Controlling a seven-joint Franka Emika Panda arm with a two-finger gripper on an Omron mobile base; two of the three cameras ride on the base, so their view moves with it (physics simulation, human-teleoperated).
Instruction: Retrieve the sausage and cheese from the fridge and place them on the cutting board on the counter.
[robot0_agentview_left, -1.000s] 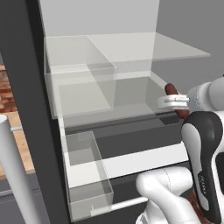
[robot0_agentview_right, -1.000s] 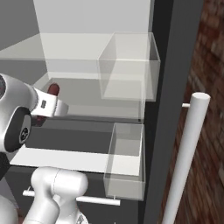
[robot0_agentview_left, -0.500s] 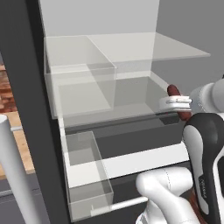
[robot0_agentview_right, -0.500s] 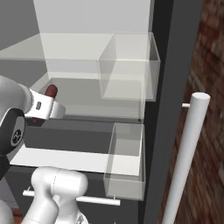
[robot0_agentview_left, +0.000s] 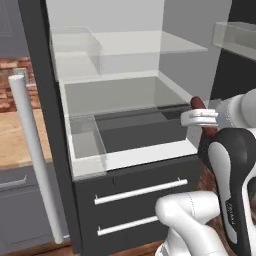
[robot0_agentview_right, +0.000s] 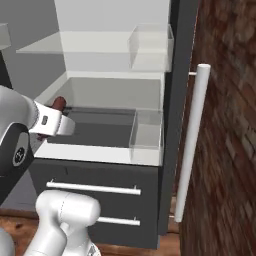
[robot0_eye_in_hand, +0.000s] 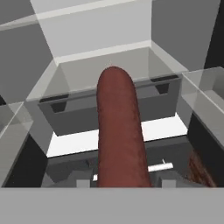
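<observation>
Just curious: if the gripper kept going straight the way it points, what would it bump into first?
Probably the fridge back wall. The gripper, holding the sausage, aims into the open compartment; depth is unclear.

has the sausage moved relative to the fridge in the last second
Yes. The views shifted too, but against the fridge the sausage has drawn back outward, from over the glass shelf to just outside its front edge.

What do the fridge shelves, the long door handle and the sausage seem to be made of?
Fridge shelves: probably clear glass or plastic; the rear wall shows through them.
Door handle: looks like matte pale metal, a plain round bar without bright reflections.
Sausage: smooth dark reddish-brown skin with a soft sheen, like cured meat; it is held in the end effector.
</observation>
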